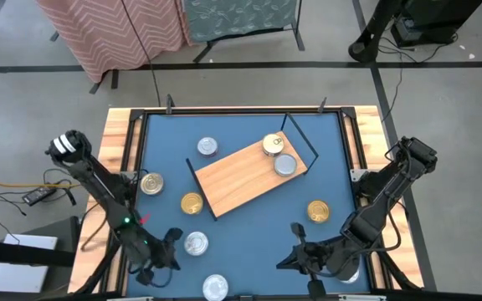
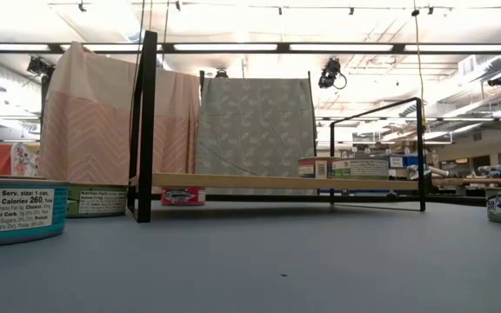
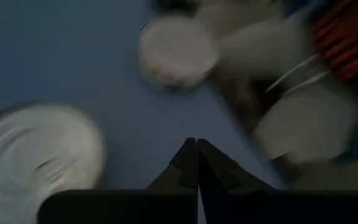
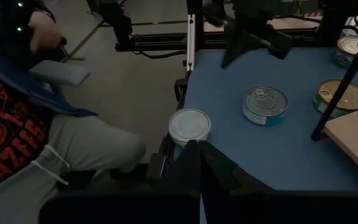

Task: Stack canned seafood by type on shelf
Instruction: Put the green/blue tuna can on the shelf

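The shelf (image 1: 249, 176), a light-wood board with black wire end frames, stands slantwise in the middle of the blue table. A gold can (image 1: 273, 145) and a silver can (image 1: 284, 165) rest on its far right end. Loose cans lie flat on the table: silver ones (image 1: 207, 148), (image 1: 196, 243), (image 1: 215, 287) and gold ones (image 1: 151, 183), (image 1: 191, 203), (image 1: 318, 211). My left gripper (image 3: 197, 162) is shut and holds nothing, at the near left beside the silver can (image 3: 39, 152). My right gripper (image 4: 199, 155) is shut and holds nothing, at the near right.
A seated person's legs (image 4: 73, 155) are close to the table's near edge, by the silver can (image 4: 189, 126) at the rim. The left arm (image 4: 253, 31) shows across the table. The wooden rim (image 1: 115, 150) borders the table. Bare blue surface lies between the grippers.
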